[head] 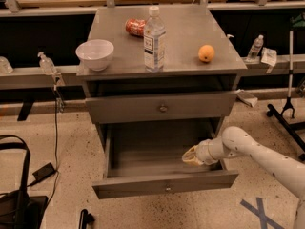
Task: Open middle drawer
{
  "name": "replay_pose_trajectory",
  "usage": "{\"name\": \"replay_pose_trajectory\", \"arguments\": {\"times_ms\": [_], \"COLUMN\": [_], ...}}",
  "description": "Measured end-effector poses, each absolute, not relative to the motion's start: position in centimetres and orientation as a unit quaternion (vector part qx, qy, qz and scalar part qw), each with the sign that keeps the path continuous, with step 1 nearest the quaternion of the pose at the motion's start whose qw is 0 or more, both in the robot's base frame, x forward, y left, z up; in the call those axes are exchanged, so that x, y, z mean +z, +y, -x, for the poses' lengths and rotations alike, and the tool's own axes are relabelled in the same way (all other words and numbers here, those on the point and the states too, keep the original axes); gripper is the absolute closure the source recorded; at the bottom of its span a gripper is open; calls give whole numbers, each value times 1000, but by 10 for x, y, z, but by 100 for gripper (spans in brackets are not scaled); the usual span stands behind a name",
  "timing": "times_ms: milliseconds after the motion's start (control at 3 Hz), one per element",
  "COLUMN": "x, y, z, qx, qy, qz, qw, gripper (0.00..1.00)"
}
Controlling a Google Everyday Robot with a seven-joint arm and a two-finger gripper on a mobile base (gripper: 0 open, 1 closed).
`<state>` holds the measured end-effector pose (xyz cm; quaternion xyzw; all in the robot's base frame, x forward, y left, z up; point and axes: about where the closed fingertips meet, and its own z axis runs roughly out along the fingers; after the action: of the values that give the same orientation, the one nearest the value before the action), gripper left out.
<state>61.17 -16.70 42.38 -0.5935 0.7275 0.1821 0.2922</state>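
The grey cabinet (162, 61) has its upper drawer (143, 108) nearly shut, with a small round knob. Below it the middle drawer (164, 185) stands pulled far out toward the camera. Its flat grey front with a small centre knob (167, 188) is at the bottom, and its inside shows nothing but the gripper. My gripper (190, 155) sits inside this drawer at its right side, just behind the front panel. The white arm (257, 151) reaches in from the right. The lowest drawer is hidden beneath the open one.
On the cabinet top stand a white bowl (95, 54), a water bottle (154, 39), a red can lying down (135, 26) and an orange (206, 53). A black bag (19, 199) lies on the floor at left. A stand base (286, 113) is at right.
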Motion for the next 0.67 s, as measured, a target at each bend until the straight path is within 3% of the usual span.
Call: {"name": "replay_pose_trajectory", "arguments": {"times_ms": [667], "x": [448], "y": [-184], "z": [-628], "qx": [211], "qy": [738], "qz": [516], "qw": [380], "gripper": [98]}}
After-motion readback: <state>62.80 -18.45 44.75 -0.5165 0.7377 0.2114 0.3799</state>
